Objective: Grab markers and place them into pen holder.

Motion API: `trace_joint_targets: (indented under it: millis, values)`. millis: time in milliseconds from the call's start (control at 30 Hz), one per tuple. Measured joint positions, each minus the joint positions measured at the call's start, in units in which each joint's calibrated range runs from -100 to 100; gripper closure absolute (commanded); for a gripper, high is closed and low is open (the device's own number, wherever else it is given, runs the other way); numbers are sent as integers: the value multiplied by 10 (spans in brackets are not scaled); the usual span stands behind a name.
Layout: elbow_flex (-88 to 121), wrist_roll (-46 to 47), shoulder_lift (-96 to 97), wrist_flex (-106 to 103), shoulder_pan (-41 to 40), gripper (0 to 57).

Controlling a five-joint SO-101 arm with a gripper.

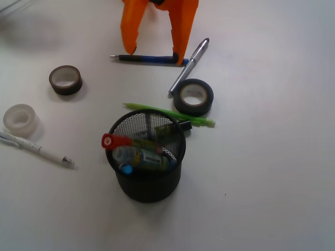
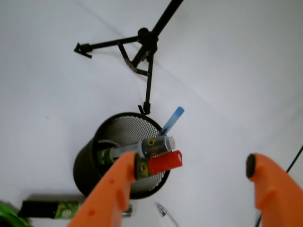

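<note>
No readable text in either view. The markers (image 1: 137, 152) in the pen holder (image 1: 148, 184) carry green-and-white printed labels, but the print is too blurred to make out. The marker (image 2: 47, 208) lying at 7 o'clock of the holder in the wrist view also has a label, equally illegible.

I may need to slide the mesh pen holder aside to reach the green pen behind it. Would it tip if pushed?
Likely light: the pen holder is thin wire mesh. The red-capped marker overhangs its rim, so a high push might tip it. Pushed low, it would probably slide on the smooth table.
</note>
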Motion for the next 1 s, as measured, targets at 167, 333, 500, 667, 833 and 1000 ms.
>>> trace_joint_targets:
  millis: [167,333,500,667,833,1000]
  values:
    - [30,80,-12,65,-34,314]
    - [111,100,-17,125,-33,315]
    - [193,52,-49,162,-4,311]
    - [270,44,-145,171,17,311]
    - [321,41,-187,178,36,311]
    - [355,23,-192,237,43,311]
